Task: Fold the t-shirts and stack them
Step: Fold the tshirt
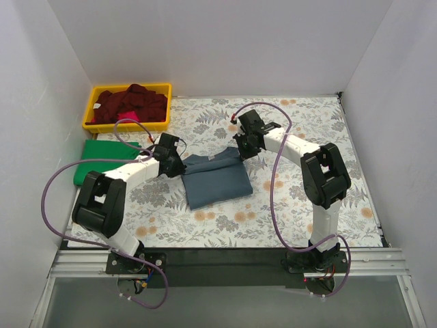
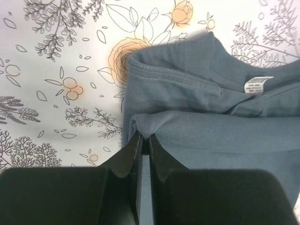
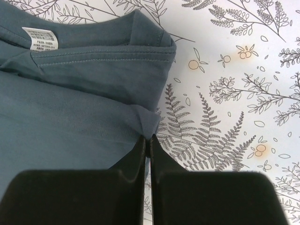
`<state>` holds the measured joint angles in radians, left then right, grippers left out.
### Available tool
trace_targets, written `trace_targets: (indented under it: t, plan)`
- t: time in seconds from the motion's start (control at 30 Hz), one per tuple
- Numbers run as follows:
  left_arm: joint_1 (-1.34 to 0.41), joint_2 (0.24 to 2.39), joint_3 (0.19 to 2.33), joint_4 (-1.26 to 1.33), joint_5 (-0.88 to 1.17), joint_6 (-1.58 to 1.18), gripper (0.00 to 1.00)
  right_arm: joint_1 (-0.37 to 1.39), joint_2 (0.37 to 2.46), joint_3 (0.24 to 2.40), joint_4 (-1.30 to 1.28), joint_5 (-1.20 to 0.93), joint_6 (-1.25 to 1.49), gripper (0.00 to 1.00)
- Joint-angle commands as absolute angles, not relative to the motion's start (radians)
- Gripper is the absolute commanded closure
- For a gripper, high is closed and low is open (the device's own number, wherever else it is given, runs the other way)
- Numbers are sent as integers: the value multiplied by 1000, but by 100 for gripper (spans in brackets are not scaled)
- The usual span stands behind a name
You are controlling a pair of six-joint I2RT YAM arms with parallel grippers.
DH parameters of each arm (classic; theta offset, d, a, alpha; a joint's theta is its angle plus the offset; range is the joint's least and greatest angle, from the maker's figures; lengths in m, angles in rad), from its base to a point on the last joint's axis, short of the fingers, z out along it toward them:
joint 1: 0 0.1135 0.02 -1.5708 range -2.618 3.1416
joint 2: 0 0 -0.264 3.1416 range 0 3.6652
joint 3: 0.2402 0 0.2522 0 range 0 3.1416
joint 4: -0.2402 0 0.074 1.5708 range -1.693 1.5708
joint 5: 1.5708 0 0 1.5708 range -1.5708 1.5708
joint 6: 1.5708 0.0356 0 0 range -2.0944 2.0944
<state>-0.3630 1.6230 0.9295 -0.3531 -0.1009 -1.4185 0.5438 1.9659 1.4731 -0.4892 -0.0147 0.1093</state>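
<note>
Slate-blue cloth t-shirt (image 1: 215, 179), folded into a rough rectangle, lies in the middle of the floral-patterned surface (image 1: 307, 130) with its collar end toward the far side. The stitched neckband and a small white label (image 2: 257, 84) show at that end.

My left pincer (image 2: 144, 138) is closed tight on a bunched fold at the shirt's left edge, with the cloth pinched between its fingers. My right pincer (image 3: 146, 139) is likewise clamped on a small peak of cloth at the shirt's right edge, just below the collar corner, with no gap showing between the fingers. Both pinched points sit near the collar end, one on each side.

A flat bright green cloth t-shirt (image 1: 95, 160) lies at the left edge of the surface, apart from the blue one and just beyond my left arm. Behind it, in the far left corner, stands a yellow rectangular plastic bin (image 1: 113, 126). Heaped in it are dark red cloth t-shirts (image 1: 133, 102), with a scrap of pink cloth (image 1: 130, 116) showing at the near edge of the heap.
</note>
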Motion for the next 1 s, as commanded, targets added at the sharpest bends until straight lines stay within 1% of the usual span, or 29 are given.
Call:
trace_targets:
  t: [0.0, 0.2, 0.27, 0.33, 0.43, 0.47, 0.5, 0.57, 0.6, 0.63, 0.67, 0.7, 0.73, 0.77, 0.83, 0.93, 0.97]
  plan:
    - [-348, 1531, 904, -330, -209, -1434, 100, 531, 1919, 1453, -416, 8, 101, 99]
    - [-348, 1535, 893, -295, -206, -1437, 99, 529, 1917, 1428, -377, 8, 109, 99]
    - [-348, 1563, 897, -295, -201, -1437, 94, 531, 1928, 1428, -374, 8, 113, 99]
    - [-348, 1584, 900, -288, -201, -1430, 92, 528, 1937, 1427, -365, 8, 118, 98]
    - [-348, 1595, 907, -278, -207, -1425, 86, 526, 1947, 1428, -356, 8, 120, 94]
    - [-348, 1601, 910, -278, -210, -1424, 80, 526, 1948, 1430, -354, 8, 121, 88]
    - [-348, 1600, 913, -279, -210, -1424, 77, 526, 1950, 1434, -354, 9, 120, 83]
    - [-348, 1571, 914, -281, -210, -1422, 72, 526, 1942, 1440, -354, 8, 117, 72]
    - [-348, 1550, 913, -287, -212, -1420, 66, 526, 1924, 1446, -356, 8, 114, 70]
    - [-350, 1530, 911, -291, -213, -1420, 62, 526, 1913, 1448, -354, -20, 110, 66]
    - [-350, 1475, 904, -294, -215, -1422, 58, 526, 1898, 1450, -354, -21, 109, 65]
    - [-348, 1444, 897, -304, -216, -1427, 48, 526, 1864, 1451, -356, -21, 107, 64]
    - [-350, 1413, 888, -305, -210, -1434, 41, 526, 1847, 1448, -354, -23, 103, 63]
    - [-354, 1375, 867, -304, -203, -1436, 37, 526, 1829, 1445, -354, -29, 98, 60]
    - [-371, 1289, 848, -304, -184, -1434, 29, 526, 1781, 1424, -339, -46, 77, 59]
    - [-387, 1220, 812, -281, -120, -1422, 28, 526, 1732, 1364, -285, -133, 31, 59]
    - [-394, 1216, 799, -261, -50, -1413, 29, 528, 1718, 1350, -272, -193, 20, 59]
